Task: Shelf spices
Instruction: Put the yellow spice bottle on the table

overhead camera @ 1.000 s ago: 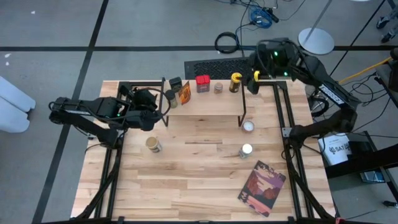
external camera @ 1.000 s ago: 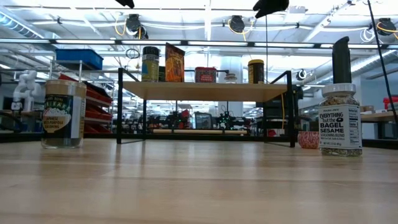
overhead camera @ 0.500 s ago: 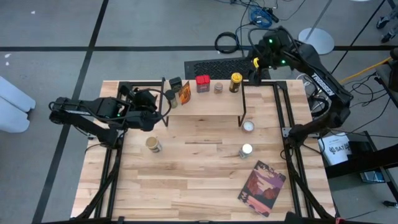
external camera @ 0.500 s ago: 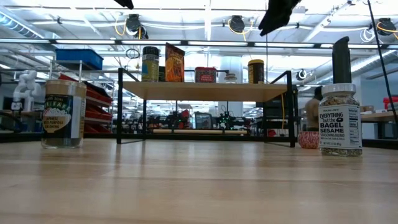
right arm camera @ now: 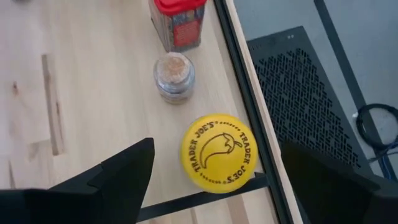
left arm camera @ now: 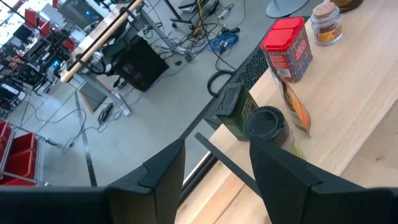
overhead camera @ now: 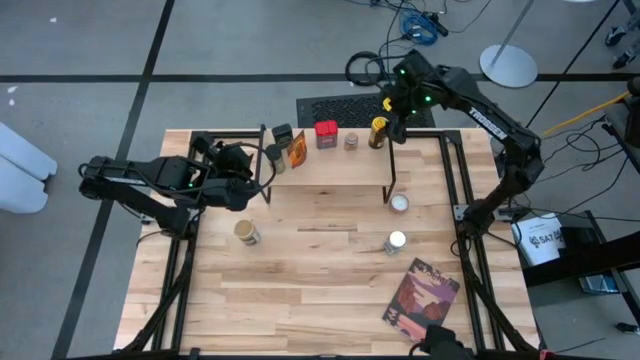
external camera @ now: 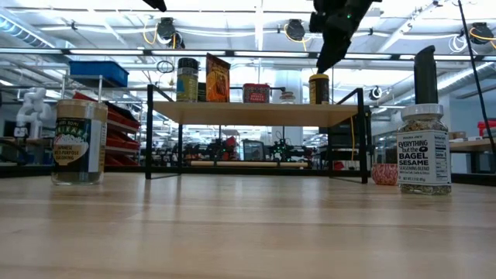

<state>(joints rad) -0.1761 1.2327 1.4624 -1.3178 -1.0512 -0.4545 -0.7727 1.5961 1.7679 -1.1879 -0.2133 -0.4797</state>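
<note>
Right gripper [right arm camera: 214, 186] spread open above my round yellow-lidded jar [right arm camera: 219, 152] on pale plank shelf [overhead camera: 330, 165], left gripper [left arm camera: 214, 165] half-open, empty, beside black-capped jar [left arm camera: 264, 124]

Table and shelf, as I saw them from the console

The shelf [overhead camera: 330, 165] carried six spices; the yellow-topped jar [overhead camera: 379, 131] sat directly under my right gripper [overhead camera: 397, 112]. On the table [overhead camera: 300, 270], well clear of both grippers, lay three jars [overhead camera: 246, 232] and a book [overhead camera: 421, 300].
</note>
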